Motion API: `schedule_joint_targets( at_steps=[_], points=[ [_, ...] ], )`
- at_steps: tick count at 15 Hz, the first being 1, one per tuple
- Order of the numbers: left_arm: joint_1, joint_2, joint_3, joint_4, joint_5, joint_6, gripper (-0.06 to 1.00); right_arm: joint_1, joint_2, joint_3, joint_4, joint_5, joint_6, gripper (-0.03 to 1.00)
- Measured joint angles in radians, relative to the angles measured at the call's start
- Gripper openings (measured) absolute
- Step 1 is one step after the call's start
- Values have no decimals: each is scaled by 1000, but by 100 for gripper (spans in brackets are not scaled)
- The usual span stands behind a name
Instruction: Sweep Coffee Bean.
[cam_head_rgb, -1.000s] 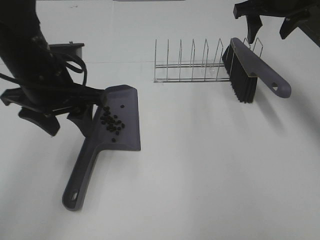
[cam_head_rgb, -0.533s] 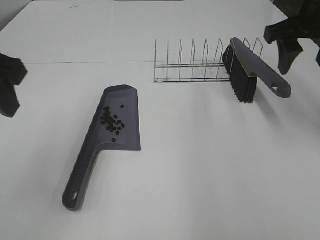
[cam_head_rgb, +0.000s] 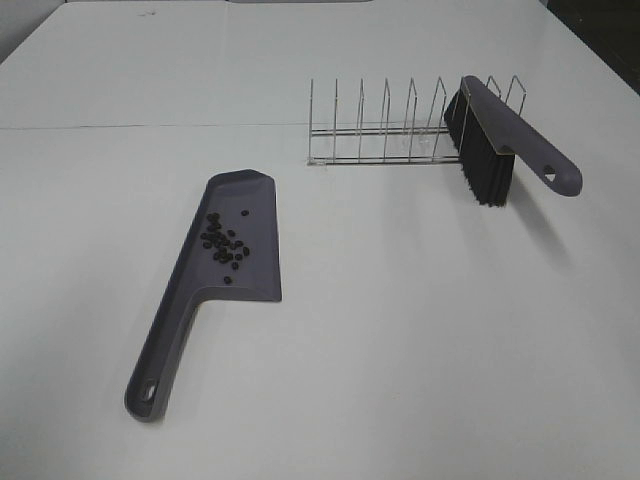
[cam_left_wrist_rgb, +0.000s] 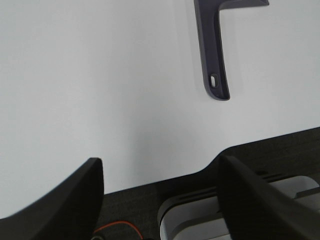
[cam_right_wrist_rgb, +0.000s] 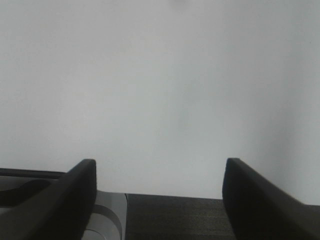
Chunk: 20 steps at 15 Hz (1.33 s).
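The coffee beans (cam_head_rgb: 226, 245) lie in a loose cluster on the pan of the grey-purple dustpan (cam_head_rgb: 250, 275), which lies flat on the white table, handle toward the front left. The brush (cam_head_rgb: 520, 140), black bristles down, leans in the right end of the wire rack (cam_head_rgb: 385, 135). Neither gripper shows in the exterior high view. The left gripper (cam_left_wrist_rgb: 160, 190) is open and empty over the table's edge, with the dustpan handle (cam_left_wrist_rgb: 214, 60) in its view. The right gripper (cam_right_wrist_rgb: 157, 192) is open and empty above bare table.
The white table (cam_head_rgb: 420, 330) spreads wide around the dustpan and rack. In the left wrist view the table's edge (cam_left_wrist_rgb: 210, 165) runs close to the fingers, with a dark floor and a grey base below it.
Both arms have drawn back out of the exterior high view, the left arm away from the dustpan to the left, the right arm off to the right. Dustpan, beans and brush have not moved.
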<state>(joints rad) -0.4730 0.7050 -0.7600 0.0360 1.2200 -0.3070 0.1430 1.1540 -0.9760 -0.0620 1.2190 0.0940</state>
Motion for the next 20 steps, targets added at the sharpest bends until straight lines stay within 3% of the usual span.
schedule_joint_targets(
  at_steps=[6,8,14,20],
  points=[
    [0,-440,150,17,3,0,60,0,-521,292,11,-31,-7,66],
    [0,-524,185,17,-7,36,60,0,-671,348,12,-33,-58,66],
    [0,-563,230,-30,-132,247,60,0,-1017,443,12,-89,-128,66],
    [0,-563,261,-36,-156,286,60,0,-1082,472,102,-148,-220,66]
  ],
)
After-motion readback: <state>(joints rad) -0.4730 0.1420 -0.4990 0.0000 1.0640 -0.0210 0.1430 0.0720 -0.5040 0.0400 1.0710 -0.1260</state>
